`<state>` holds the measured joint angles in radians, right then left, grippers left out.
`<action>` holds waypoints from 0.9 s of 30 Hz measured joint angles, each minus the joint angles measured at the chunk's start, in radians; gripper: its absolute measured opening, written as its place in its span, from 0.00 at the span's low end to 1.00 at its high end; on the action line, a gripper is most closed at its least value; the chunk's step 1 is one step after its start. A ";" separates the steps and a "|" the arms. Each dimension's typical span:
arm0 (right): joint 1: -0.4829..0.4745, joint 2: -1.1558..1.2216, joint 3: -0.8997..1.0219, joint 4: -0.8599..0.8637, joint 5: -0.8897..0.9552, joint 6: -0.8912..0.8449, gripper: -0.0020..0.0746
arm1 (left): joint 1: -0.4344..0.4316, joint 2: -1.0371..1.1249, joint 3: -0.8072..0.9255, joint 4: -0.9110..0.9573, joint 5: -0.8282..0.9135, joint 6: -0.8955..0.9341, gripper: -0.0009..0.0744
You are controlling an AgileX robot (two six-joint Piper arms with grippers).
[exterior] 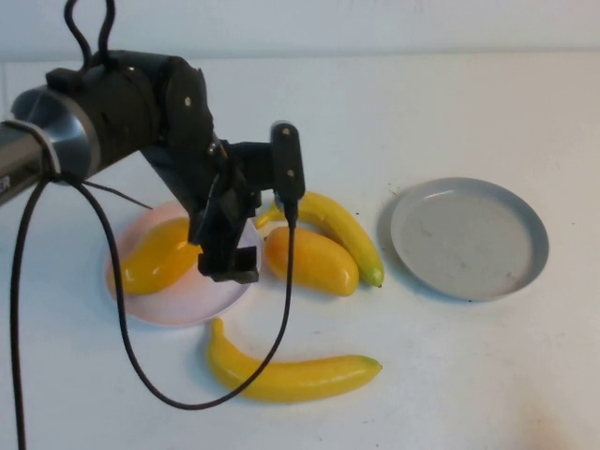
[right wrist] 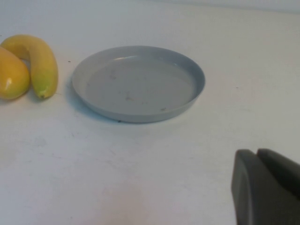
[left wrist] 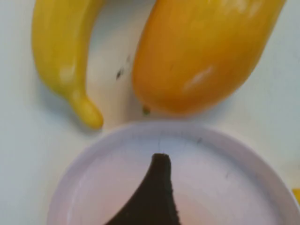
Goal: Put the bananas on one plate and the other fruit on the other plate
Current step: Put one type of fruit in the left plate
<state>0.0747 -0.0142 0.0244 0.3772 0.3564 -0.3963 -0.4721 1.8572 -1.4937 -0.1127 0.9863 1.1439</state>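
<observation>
Grey plate (exterior: 469,239) on the right of the white table (exterior: 487,394), bare inside, well apart from the pink plate (exterior: 187,298); in the right wrist view (right wrist: 140,84) likewise holding nothing. Pink plate on the left, partly hidden under the left arm, a little smaller than the grey one, with its rim filling the foreground of the left wrist view (left wrist: 84,187).

Bananas next, both off the plates and lying on the table. Far banana (exterior: 342,230) between the two plates, curved, greenish tip toward the grey plate, near that plate's rim but not touching; seen again from each wrist (left wrist: 56,56) (right wrist: 42,63). Near banana (exterior: 291,375) closest to the robot, in front of the pink plate, apart from it.

Two mangoes. Left mango (exterior: 159,255) resting on the pink plate. Right mango (exterior: 311,261) on the table just beside the pink plate's right rim, close against the far banana (left wrist: 201,51) (right wrist: 9,72).

Black cable (exterior: 122,319) looping down from the left arm across the pink plate and the table.

Left gripper (exterior: 230,258) low over the right edge of the pink plate, beside the right mango (left wrist: 157,197); wide or narrow, cannot tell. Right gripper (right wrist: 258,178) over bare table short of the grey plate, out of the high view; shut, holding nothing.
</observation>
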 joint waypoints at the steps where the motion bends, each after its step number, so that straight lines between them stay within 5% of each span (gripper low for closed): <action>1: 0.000 0.000 0.000 0.000 0.000 0.000 0.01 | -0.015 0.000 0.000 -0.010 -0.009 0.029 0.90; 11: 0.000 0.000 0.000 0.000 0.000 0.000 0.01 | -0.150 0.006 0.000 -0.067 -0.182 0.180 0.90; 27: 0.000 0.000 0.000 0.000 0.000 0.000 0.01 | -0.160 0.125 0.000 -0.081 -0.221 0.212 0.90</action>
<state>0.0747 -0.0142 0.0244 0.3772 0.3564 -0.3963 -0.6319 1.9823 -1.4937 -0.1932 0.7652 1.3563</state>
